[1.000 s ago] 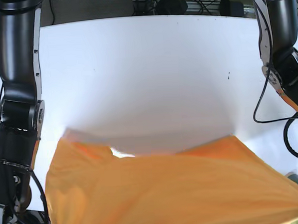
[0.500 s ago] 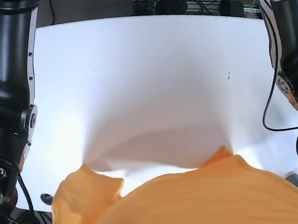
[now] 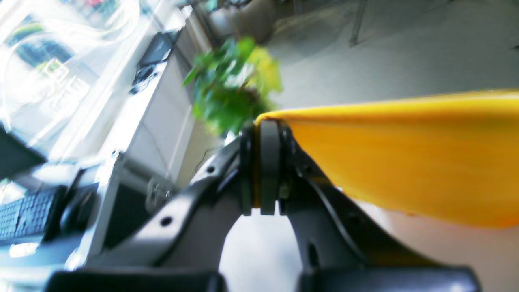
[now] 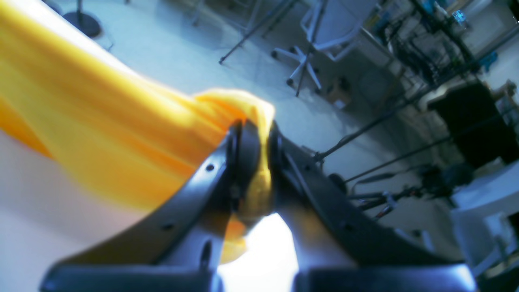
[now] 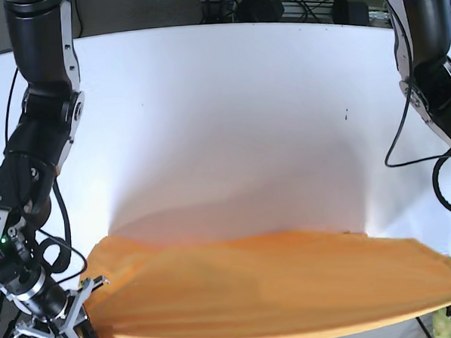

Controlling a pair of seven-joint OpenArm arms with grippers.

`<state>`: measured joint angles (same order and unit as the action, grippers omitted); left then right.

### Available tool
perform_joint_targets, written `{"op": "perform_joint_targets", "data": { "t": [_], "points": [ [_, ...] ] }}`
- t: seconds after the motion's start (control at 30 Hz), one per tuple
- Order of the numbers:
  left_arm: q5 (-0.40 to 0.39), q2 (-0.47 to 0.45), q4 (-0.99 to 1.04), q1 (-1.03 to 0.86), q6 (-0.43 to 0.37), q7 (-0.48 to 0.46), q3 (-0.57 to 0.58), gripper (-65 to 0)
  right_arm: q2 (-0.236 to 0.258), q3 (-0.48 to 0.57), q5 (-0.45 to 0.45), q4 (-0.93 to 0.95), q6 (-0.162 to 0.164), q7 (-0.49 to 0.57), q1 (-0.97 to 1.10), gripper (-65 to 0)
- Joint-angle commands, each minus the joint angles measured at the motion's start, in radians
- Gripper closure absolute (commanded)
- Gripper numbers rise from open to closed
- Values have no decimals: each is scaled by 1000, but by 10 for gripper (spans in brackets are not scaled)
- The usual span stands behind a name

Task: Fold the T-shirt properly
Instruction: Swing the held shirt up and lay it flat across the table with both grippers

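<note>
Both claws, left (image 3: pixel 265 170) and right (image 4: pixel 256 170), pinch shut on one orange T-shirt (image 5: pixel 277 287) over one white table (image 5: pixel 223 116).

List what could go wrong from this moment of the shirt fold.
1. The left gripper pinches only the thin edge of the orange cotton T-shirt; a tug may pull it free.
2. The right gripper holds a bunched wad, so that corner may set down crumpled.
3. In the base view, the shirt is stretched at the near edge of the white table; released now, it might slide off.
</note>
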<state>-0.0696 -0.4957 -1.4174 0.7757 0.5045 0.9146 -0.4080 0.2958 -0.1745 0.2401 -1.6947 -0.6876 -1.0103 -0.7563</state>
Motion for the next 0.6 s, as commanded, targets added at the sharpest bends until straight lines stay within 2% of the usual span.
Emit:
{"op": "perform_joint_targets", "data": {
  "t": [0.0,0.3,0.43,0.57],
  "points": [
    [3,-16,-43,3,-13,-27,-1,0,0,-9,-11,-40,4,11,14,0],
    [3,12,-178,-256,-13,-24,-73,0,-53,-78,-11,-155,4,11,241,0],
    [3,56,-211,-364,-10,-24,-107,0,-77,-105,-11,-201,4,11,337,0],
    [3,96,-273,-490,41,-24,-179,0,-89,-133,-11,-258,4,11,435,0]
  ]
}}
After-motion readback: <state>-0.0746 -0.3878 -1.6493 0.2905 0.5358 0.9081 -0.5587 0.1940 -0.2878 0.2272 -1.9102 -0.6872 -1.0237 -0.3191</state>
